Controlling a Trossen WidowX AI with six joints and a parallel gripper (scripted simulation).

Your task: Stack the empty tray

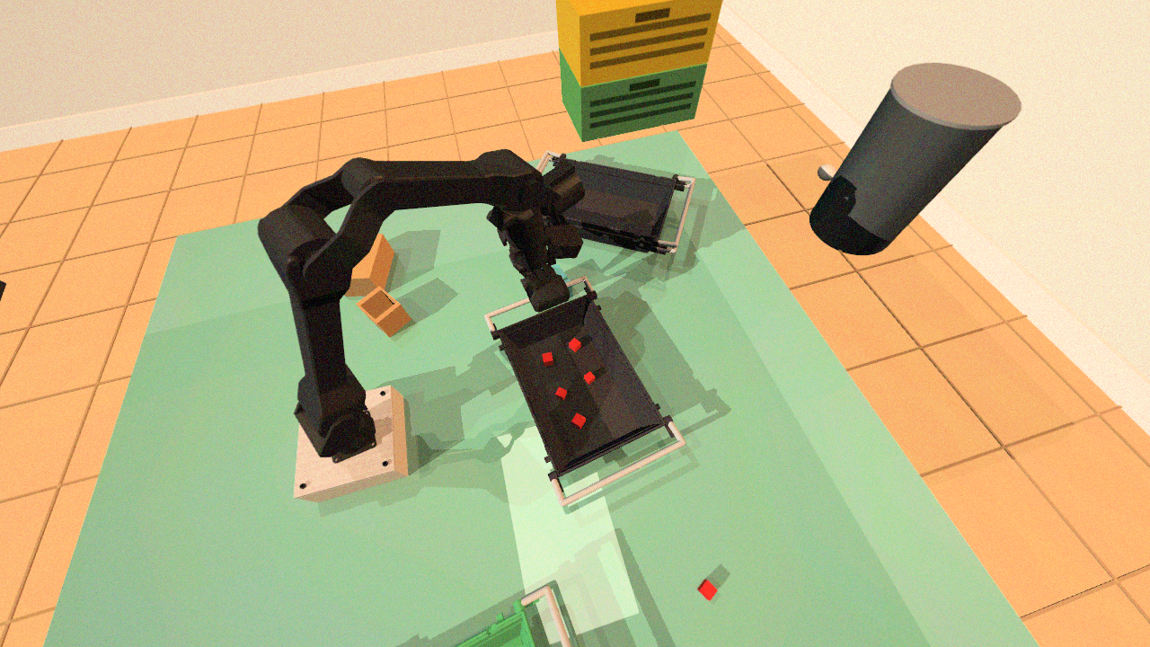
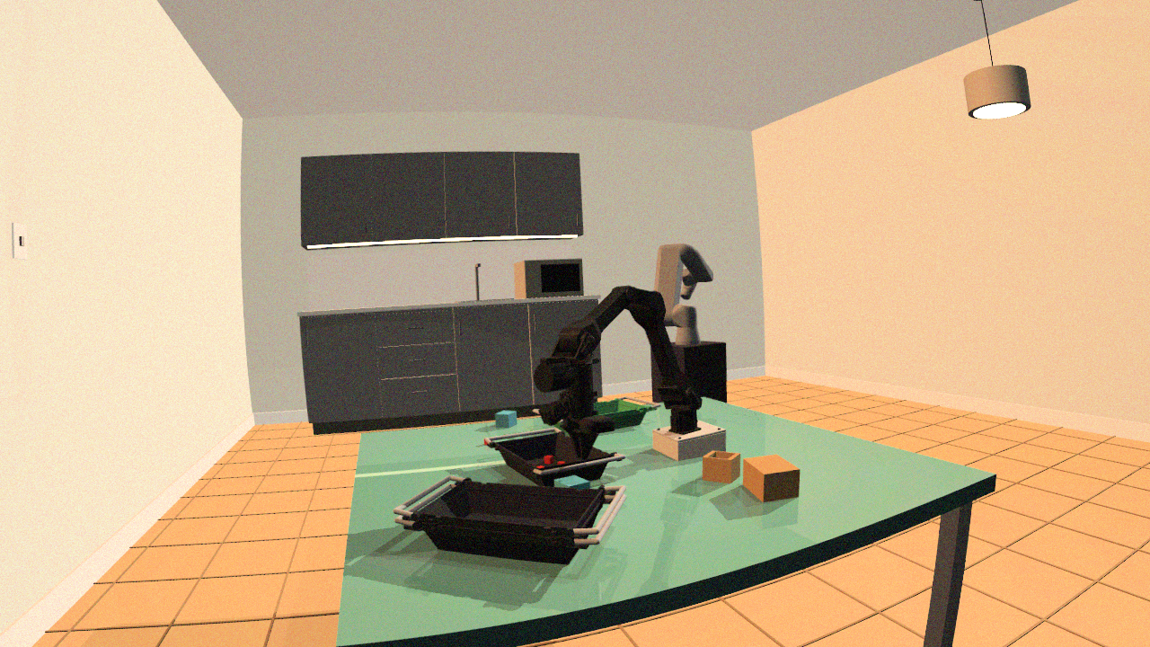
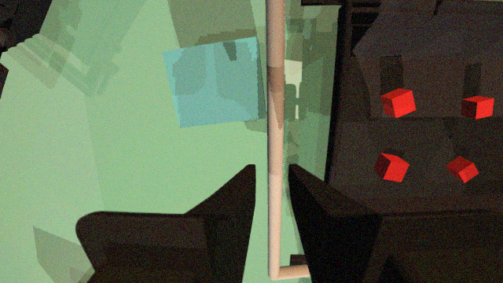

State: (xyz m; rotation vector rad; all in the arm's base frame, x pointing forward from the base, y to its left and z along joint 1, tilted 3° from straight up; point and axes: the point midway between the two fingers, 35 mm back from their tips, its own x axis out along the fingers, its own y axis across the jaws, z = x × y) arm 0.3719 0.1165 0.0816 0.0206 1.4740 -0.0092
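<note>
The loaded black tray (image 1: pixel 522 333) (image 2: pixel 518 456) (image 3: pixel 351 98) holds several red blocks (image 1: pixel 561 393) (image 3: pixel 398 103). Both its wire bars are swung out: one bar (image 1: pixel 508 307) (image 3: pixel 275 118) at the end by my gripper, the other bar (image 1: pixel 623 473) at the opposite end. My gripper (image 1: pixel 549 302) (image 3: pixel 272 171) points down over the first bar, its fingers partly open. In the wrist view the bar runs between the fingertips with a gap on each side. The empty black tray (image 1: pixel 619 238) (image 2: pixel 506 543) stands apart on the table, its bars out over its ends.
A light-blue block (image 3: pixel 216 82) (image 2: pixel 573 483) lies close outside the first bar. An orange block (image 2: pixel 772 477) and a small open orange box (image 1: pixel 384 312) (image 2: pixel 720 466) stand to one side. A green tray (image 2: pixel 627 414) and a loose red block (image 1: pixel 706 589) lie farther off.
</note>
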